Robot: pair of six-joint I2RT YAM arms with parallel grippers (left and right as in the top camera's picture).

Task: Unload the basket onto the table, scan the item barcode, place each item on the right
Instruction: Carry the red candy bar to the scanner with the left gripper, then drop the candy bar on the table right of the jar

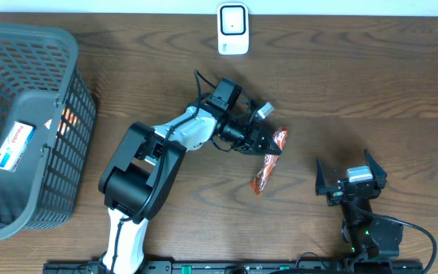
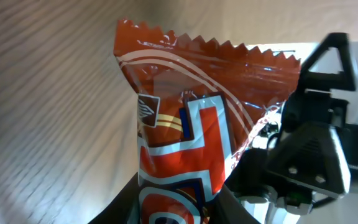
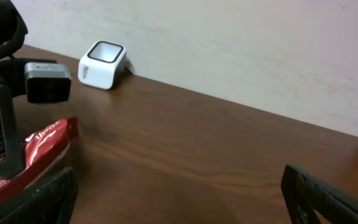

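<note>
The item is a red and orange snack packet (image 1: 269,161) with white and blue stripes, held above the table's middle. My left gripper (image 1: 272,149) is shut on it near its middle, and one end of it hangs toward the front. In the left wrist view the packet (image 2: 191,124) fills the middle, its serrated edge up, pinched between the dark jaws at the bottom. No barcode shows on the faces I see. The white scanner (image 1: 233,29) stands at the table's far edge, also in the right wrist view as the scanner (image 3: 102,64). My right gripper (image 1: 350,169) rests open and empty at the front right.
A dark grey mesh basket (image 1: 59,53) holding a white-labelled pack (image 1: 14,146) stands at the left edge. The right arm's base (image 1: 372,236) sits at the front right. Bare wood lies between the packet and the scanner.
</note>
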